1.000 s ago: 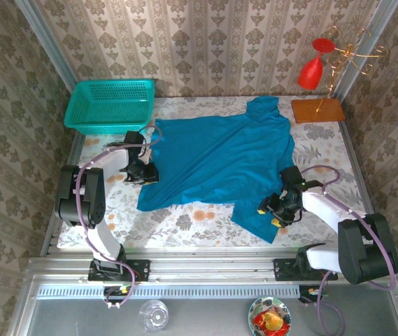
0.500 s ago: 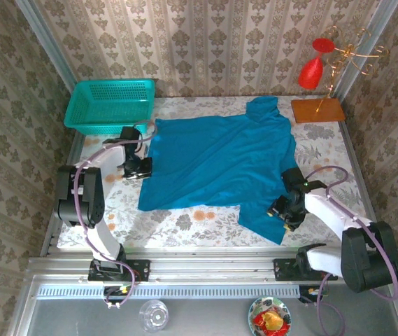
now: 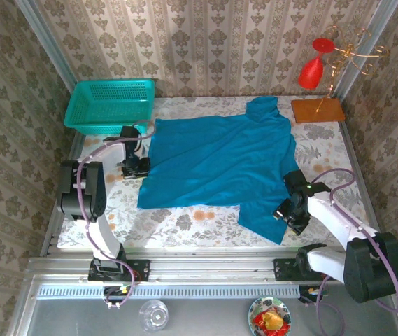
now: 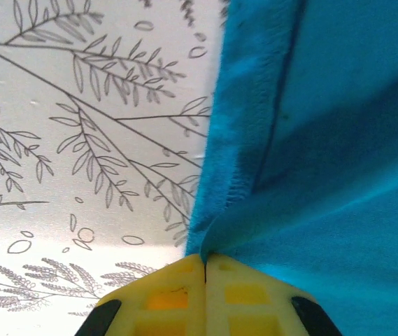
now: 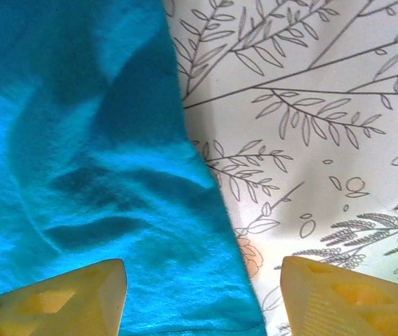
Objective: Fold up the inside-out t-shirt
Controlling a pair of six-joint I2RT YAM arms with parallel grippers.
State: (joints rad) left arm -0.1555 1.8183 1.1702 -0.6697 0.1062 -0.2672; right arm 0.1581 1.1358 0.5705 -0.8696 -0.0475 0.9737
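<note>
Clamps the left tool shut on the left hem of the t-shirt; presses the yellow fingers flat together in the left wrist view, with a small fold of teal cloth pinched at their tips; reaches that arm forward along the left side of the desk, elbow raised, wrist bent down low to the floral surface.

Holds the right tool wide and grips nothing; sets one finger over the cloth and the other over bare desk, straddling the shirt's right edge near its near-right flap; swings the right arm out to the right and back in toward the cloth, wrist low.

Finds the t-shirt spread mostly flat across the middle of the desk, one sleeve pointing to the far edge, lightly rippled under the right tool.

Places a teal mesh basket at the far left corner, just beyond the left tool and just beside the shirt's far-left corner; puts a wooden base with a wire stand and a red glass at the far right, just beside the far sleeve; leaves both tools unblocked.
</note>
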